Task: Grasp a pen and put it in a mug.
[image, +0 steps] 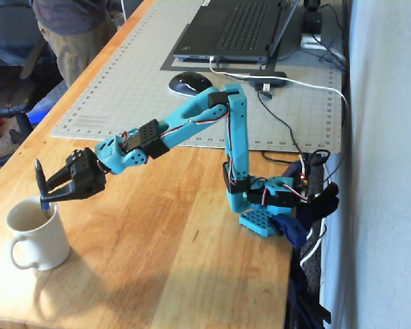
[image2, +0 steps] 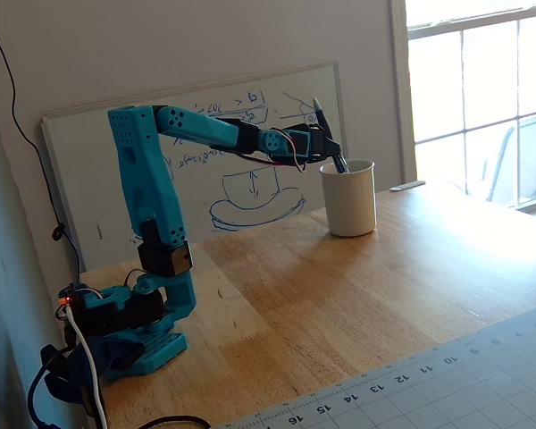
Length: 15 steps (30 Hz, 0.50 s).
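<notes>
Pincer is clamped on the pen, which stands nearly upright with its lower tip just inside the rim of the mug on the worktop; judged from that, lowering a little more and keeping the pen over the opening before letting go should stop it tipping out; nothing blocks the drop; a mouse, laptop and cutting mat lie well apart behind; a whiteboard leans behind the mug in a fixed view.

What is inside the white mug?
The lower end of the pen dips inside the mug, pinched by the gripper. The mug's bottom is hidden by its wall in both fixed views.
</notes>
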Each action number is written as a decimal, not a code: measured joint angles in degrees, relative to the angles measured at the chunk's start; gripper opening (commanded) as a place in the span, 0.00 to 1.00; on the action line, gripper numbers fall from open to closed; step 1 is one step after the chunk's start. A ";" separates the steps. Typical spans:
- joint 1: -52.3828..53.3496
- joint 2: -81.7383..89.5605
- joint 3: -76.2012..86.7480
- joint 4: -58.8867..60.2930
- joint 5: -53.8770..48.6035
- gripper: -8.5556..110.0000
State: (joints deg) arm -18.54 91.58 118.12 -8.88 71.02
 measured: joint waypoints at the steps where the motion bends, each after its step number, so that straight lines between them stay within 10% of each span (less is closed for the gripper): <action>1: 0.35 -0.35 0.00 0.00 0.00 0.16; 15: 0.88 -1.76 0.00 0.00 0.00 0.27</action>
State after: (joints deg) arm -17.67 89.82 118.12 -8.88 71.02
